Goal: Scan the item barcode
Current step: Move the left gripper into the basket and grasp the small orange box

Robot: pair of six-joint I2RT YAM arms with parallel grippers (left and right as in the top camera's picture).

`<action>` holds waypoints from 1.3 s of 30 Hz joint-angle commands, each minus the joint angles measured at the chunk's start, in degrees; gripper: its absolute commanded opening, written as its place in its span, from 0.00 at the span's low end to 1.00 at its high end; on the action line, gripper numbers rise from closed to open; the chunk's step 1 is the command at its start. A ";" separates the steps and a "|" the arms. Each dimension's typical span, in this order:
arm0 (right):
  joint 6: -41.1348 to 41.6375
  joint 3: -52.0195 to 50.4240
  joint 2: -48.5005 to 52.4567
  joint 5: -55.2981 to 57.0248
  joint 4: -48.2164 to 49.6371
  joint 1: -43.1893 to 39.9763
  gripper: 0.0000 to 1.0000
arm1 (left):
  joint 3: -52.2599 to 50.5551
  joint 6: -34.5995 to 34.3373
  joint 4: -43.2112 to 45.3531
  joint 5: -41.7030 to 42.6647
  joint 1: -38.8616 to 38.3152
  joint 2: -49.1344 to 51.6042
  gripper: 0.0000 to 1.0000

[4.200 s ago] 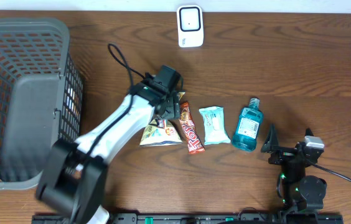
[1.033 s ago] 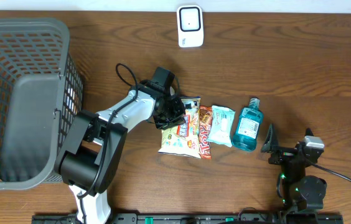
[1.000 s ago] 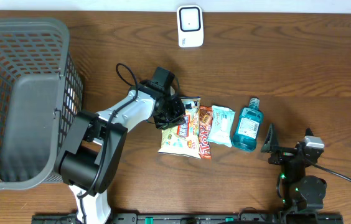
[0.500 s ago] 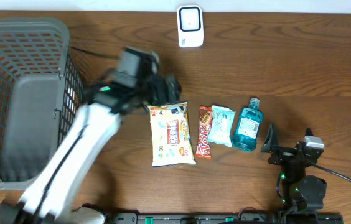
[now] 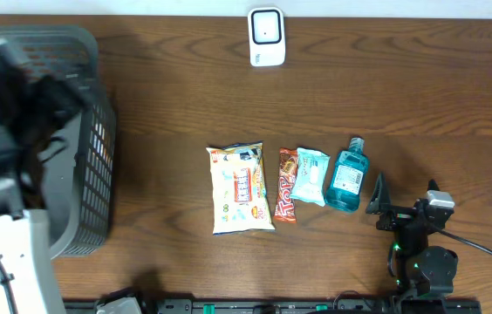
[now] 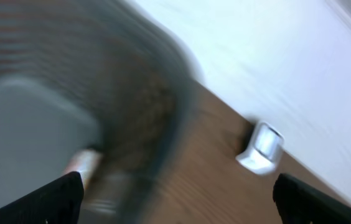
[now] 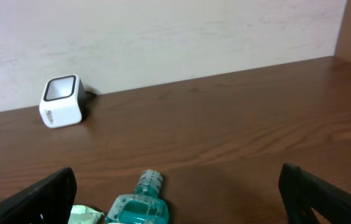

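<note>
Starting at the near right, we see our right gripper (image 5: 379,209) low over the brown surface (image 5: 403,105). Its jaws are spread wide and hold nothing. Just to its left is a row of four things. Closest to the gripper is a blue bottle (image 5: 347,179), lying flat with its cap pointing to the far side. Next comes a pale blue packet (image 5: 311,176), then a red candy bar (image 5: 286,185) just beside it. A big snack bag (image 5: 242,189) lies at the left end of the row, flat, with its printed side up. Nothing is touching the bag.

Off to the left stands a grey basket (image 5: 98,174) with mesh sides. Our left arm is up over the basket and looks blurry. Our left gripper (image 6: 175,202) is wide open too, with nothing between its fingers.

At the far edge of the surface, by the white wall, sits the small white scanner (image 5: 266,37). It is well apart from the snack bag.
</note>
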 commanded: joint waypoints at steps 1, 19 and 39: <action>-0.66 -0.09 -0.02 0.85 -0.09 0.31 0.99 | 0.37 -1.55 -1.25 -0.37 8.55 2.14 0.98; -0.66 -0.09 -0.02 0.87 -0.09 0.31 0.99 | -0.94 39.69 -8.52 12.15 14.60 25.42 0.98; -0.66 -0.09 -0.02 0.87 -0.09 0.31 0.99 | -1.01 53.40 -3.06 12.07 10.03 36.74 0.98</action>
